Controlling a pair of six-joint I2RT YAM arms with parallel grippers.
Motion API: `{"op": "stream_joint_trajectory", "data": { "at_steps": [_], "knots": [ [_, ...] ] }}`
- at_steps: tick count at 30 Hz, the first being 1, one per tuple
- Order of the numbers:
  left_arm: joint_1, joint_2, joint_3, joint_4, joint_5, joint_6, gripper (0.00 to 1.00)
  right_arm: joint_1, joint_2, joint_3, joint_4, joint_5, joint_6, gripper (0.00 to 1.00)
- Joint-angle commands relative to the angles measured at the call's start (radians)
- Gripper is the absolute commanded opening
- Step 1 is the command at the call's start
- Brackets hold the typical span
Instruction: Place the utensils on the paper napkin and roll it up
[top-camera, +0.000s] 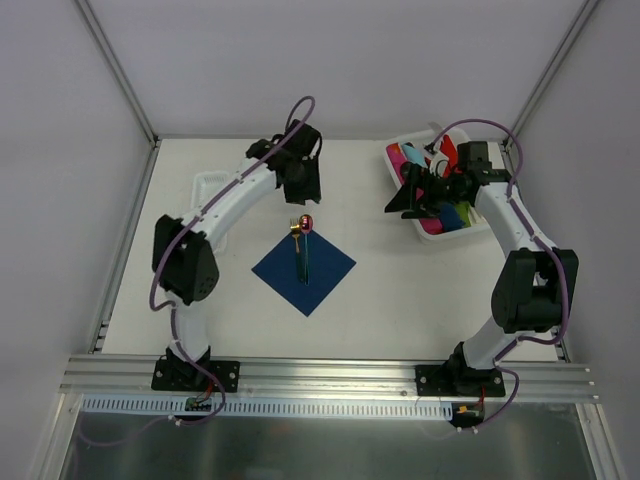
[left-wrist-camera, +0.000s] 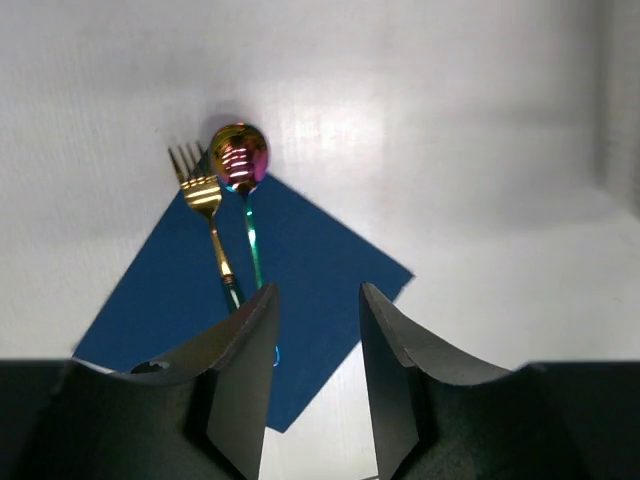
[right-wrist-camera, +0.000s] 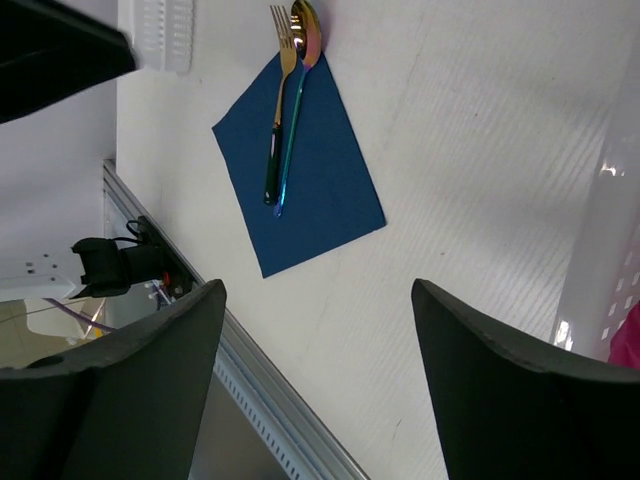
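Note:
The navy paper napkin (top-camera: 304, 266) lies as a diamond in the middle of the table. A gold fork (top-camera: 296, 232) and a reddish spoon (top-camera: 306, 224) lie side by side on it, heads over its far corner. They also show in the left wrist view, fork (left-wrist-camera: 205, 205), spoon (left-wrist-camera: 239, 158), napkin (left-wrist-camera: 300, 290), and in the right wrist view, fork (right-wrist-camera: 284, 60), spoon (right-wrist-camera: 303, 50), napkin (right-wrist-camera: 320, 190). My left gripper (top-camera: 301, 188) hovers just beyond the heads, open and empty (left-wrist-camera: 315, 300). My right gripper (top-camera: 402, 203) is open and empty by the tray (right-wrist-camera: 315, 290).
A white tray (top-camera: 405, 151) with pink, red, blue and white plastic items stands at the back right under the right arm. A low white tray (top-camera: 205, 185) sits at the back left; it also shows in the right wrist view (right-wrist-camera: 166, 35). The metal rail (top-camera: 320, 375) runs along the near edge.

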Motion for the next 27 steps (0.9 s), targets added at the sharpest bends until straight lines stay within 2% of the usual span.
{"op": "stream_joint_trajectory", "data": {
  "at_steps": [1,2,4,5,7,12,17,23,27],
  "knots": [
    [0.021,-0.203,-0.109,0.06,0.102,0.073,0.37,0.029,-0.016,-0.016,-0.004,0.052,-0.086,0.78],
    [0.032,-0.242,-0.153,0.086,0.136,0.076,0.37,0.066,-0.019,-0.027,-0.018,0.07,-0.114,0.7],
    [0.084,-0.31,-0.288,0.172,0.232,0.07,0.37,0.113,-0.041,-0.041,-0.028,0.133,-0.175,0.65],
    [0.109,-0.362,-0.32,0.191,0.342,0.062,0.37,0.17,-0.05,-0.05,-0.036,0.155,-0.241,0.63],
    [0.17,-0.426,-0.399,0.223,0.406,0.047,0.38,0.236,-0.085,-0.082,-0.036,0.233,-0.305,0.59],
    [0.241,-0.505,-0.466,0.229,0.464,0.069,0.4,0.489,-0.142,-0.2,0.056,0.359,-0.482,0.55],
    [0.34,-0.529,-0.522,0.238,0.582,0.021,0.4,0.725,-0.138,-0.309,0.178,0.492,-0.521,0.51],
    [0.366,-0.589,-0.555,0.243,0.625,0.029,0.41,0.914,-0.078,-0.337,0.286,0.626,-0.519,0.5],
    [0.385,-0.638,-0.604,0.283,0.645,-0.003,0.44,0.986,-0.032,-0.349,0.332,0.698,-0.545,0.51]
  ]
}}
